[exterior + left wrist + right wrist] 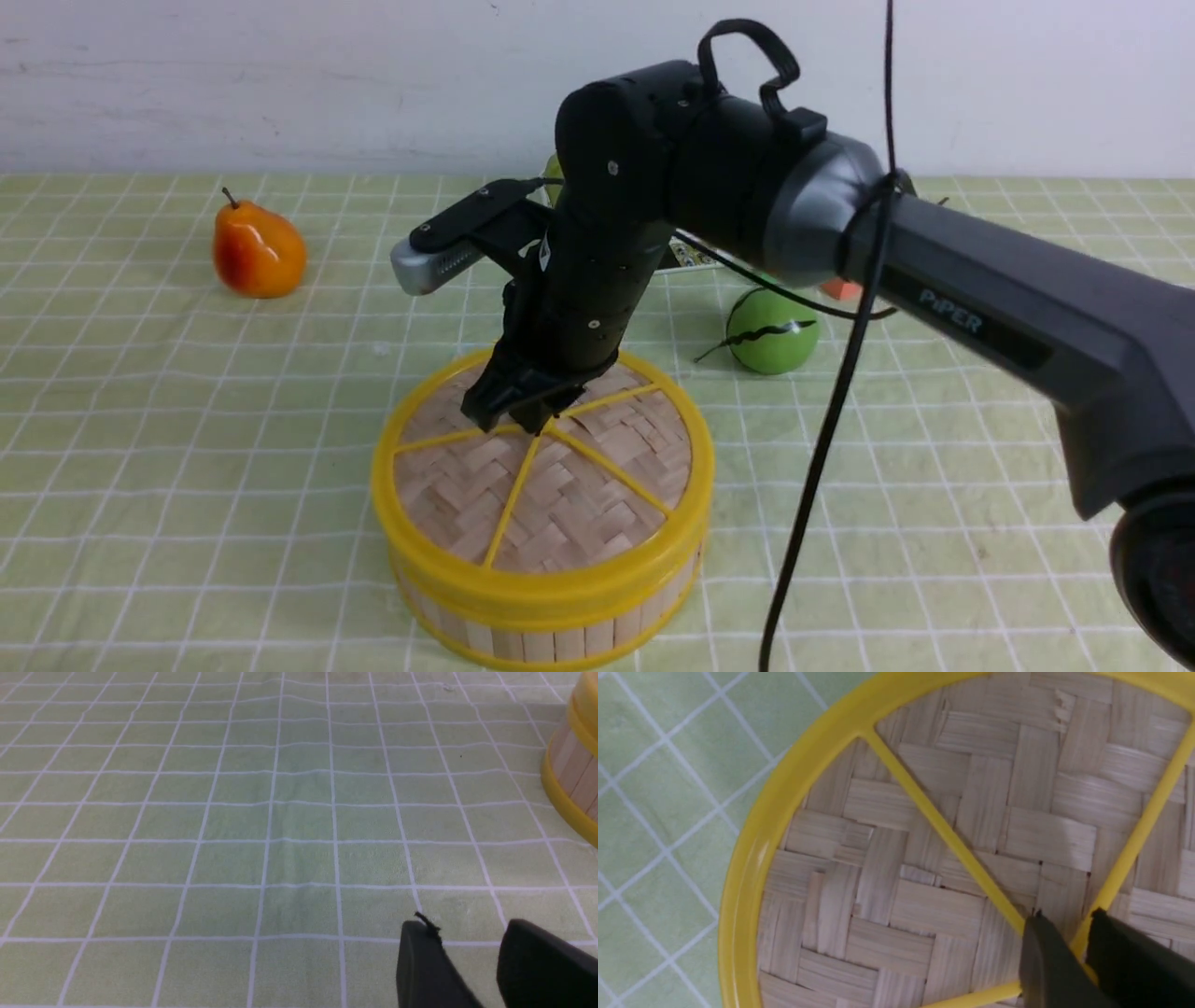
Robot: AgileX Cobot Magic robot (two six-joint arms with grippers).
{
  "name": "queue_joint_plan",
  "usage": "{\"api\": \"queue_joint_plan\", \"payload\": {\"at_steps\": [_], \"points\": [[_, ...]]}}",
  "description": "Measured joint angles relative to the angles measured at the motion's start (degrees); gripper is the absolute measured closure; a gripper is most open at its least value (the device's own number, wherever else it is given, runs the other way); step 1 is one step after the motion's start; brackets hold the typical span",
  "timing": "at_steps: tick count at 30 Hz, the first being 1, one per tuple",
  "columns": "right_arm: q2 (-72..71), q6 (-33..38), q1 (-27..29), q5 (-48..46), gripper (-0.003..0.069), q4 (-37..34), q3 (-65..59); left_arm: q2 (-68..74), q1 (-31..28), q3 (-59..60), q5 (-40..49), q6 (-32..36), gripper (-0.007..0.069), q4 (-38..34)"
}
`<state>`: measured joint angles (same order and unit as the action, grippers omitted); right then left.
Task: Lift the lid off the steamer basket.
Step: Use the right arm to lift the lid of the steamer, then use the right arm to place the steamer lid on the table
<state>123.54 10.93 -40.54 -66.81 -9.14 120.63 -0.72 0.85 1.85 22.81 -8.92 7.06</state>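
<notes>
While the lid [551,485] lies flat on top of the steamer basket [560,639], with its yellow rim seated all around on the upper rim of the basket, the right claw [518,422] is held down on its centre from above. In the right wrist view the two dark fingers [1045,961] are seen close together on either side of the yellow middle of the lid [924,858], where the spokes [943,826] meet. Yellow plastic is seen in the narrow gap between them, so the claw [1069,917] is nearly closed and the centre of the lid is gripped by it.

The basket is placed on the worktop [140,467], which is covered by a pale green cloth with white squares.

The left claw [465,927] is shown only in the left wrist view. It is held over bare cloth, apart from the basket [572,765], of which only a part of the side wall is seen. Its two fingers are parted by a moderate gap and nothing is held between them.

An orange and yellow pear [259,250] is set upright well to the left of the basket and behind it. A green round fruit [770,331] is placed behind the basket on its right side, near it. A black cable [822,448] is hung down just right of the basket.
</notes>
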Motion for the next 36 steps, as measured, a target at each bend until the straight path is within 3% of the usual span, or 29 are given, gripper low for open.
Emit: {"api": "queue_joint_plan", "payload": {"at_steps": [6,11,16,26,32,36], "points": [[-12.42,0.0,1.6,-2.87,0.0582,3.03,2.86,0.0,0.0,0.0,0.0,0.0,0.0386,0.0],[-22.64,0.0,7.96,-4.87,0.0582,4.59,1.52,0.0,0.0,0.0,0.0,0.0,0.0386,0.0],[-31.44,-0.08,17.01,-3.98,0.0582,4.85,-14.59,0.0,0.0,0.0,0.0,0.0,0.0386,0.0],[-34.99,-4.78,26.43,23.93,0.0582,4.41,-53.72,0.0,0.0,0.0,0.0,0.0,0.0386,0.0],[-28.9,-6.33,27.83,35.19,0.0579,3.98,-60.96,0.0,0.0,0.0,0.0,0.0,0.0386,0.0],[-25.98,-7.4,27.89,36.64,0.0503,2.76,-61.03,0.0,0.0,0.0,0.0,0.0,0.0386,0.0]]}}
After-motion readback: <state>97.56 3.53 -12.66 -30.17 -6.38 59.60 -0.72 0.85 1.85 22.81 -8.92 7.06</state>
